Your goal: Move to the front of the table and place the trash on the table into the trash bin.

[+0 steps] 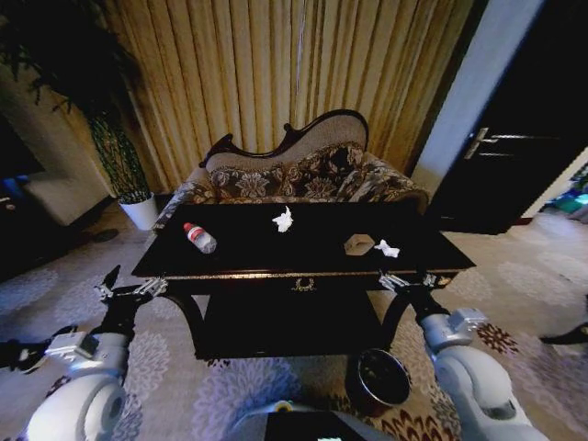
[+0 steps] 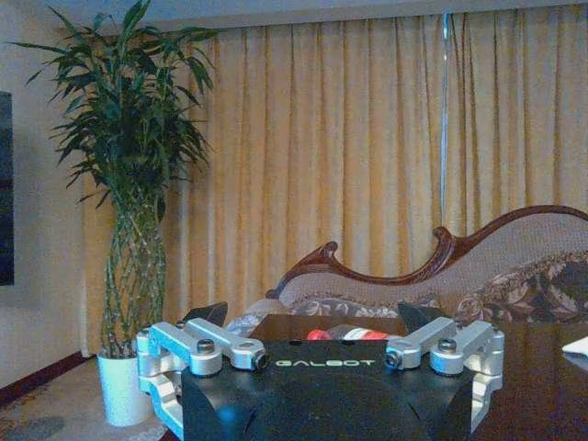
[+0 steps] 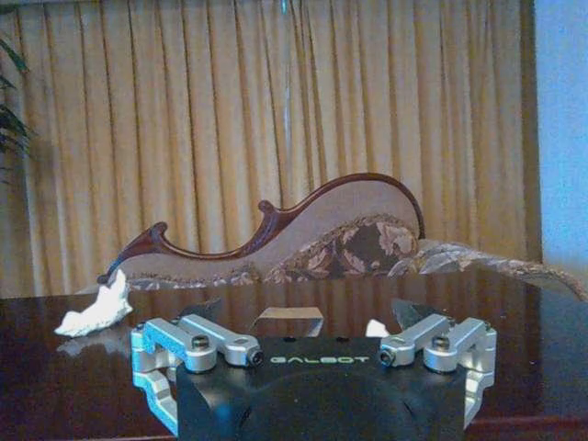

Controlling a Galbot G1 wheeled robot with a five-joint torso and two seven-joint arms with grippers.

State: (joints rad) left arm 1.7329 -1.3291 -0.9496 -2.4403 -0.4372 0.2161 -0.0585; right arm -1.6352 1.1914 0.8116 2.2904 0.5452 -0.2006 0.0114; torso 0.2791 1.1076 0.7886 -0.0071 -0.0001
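The bottle [image 1: 199, 238] lies on its side on the surface [image 1: 312, 262] near the left corner — a sideways nudge could roll it off the edge. The tissue [image 1: 284, 220] sits mid-surface toward the sofa [image 1: 303, 175]; two small scraps [image 1: 372, 245] lie right. The bin [image 1: 380, 378] stands on the floor, front right. The left gripper [image 1: 124, 286] and the right gripper [image 1: 406, 280] both hover at the front edge, jaws spread wide, holding nothing — each clear of the trash.
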